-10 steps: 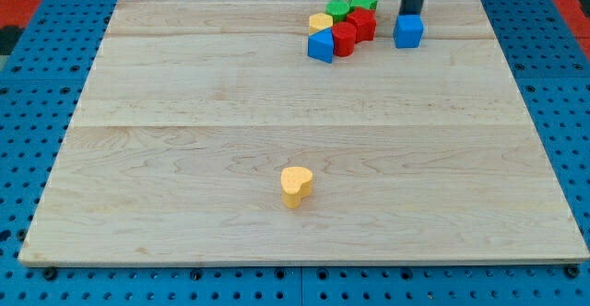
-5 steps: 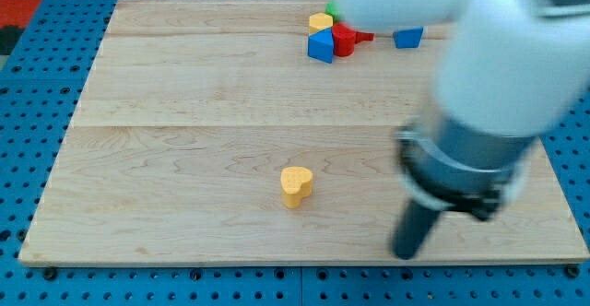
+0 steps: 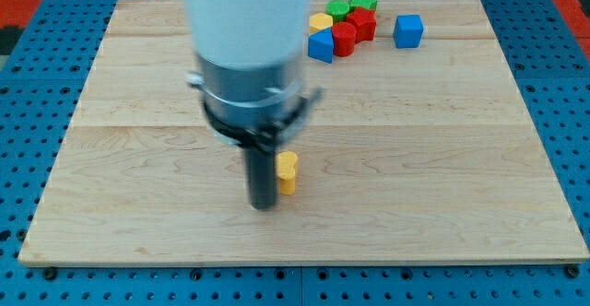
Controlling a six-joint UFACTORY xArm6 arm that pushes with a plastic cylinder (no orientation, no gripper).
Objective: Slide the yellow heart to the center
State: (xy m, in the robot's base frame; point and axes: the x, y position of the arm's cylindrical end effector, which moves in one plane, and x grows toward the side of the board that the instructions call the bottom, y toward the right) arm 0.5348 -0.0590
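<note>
The yellow heart (image 3: 289,172) lies on the wooden board (image 3: 442,177), below the middle, partly hidden behind my rod. My tip (image 3: 264,204) is on the board just left of the heart and a little below it, touching or nearly touching its left side. The arm's white and grey body covers the board's upper left-middle.
A cluster sits at the view's top: a blue block (image 3: 320,46), a red block (image 3: 344,39), another red block (image 3: 362,24), a yellow block (image 3: 320,21), a green round block (image 3: 337,9) and a green star (image 3: 362,1). A blue cube (image 3: 407,30) stands apart to their right.
My rod has swept from the top right, past the lower right, to the heart's left side. The heart has shifted slightly up and left. The other blocks have not moved.
</note>
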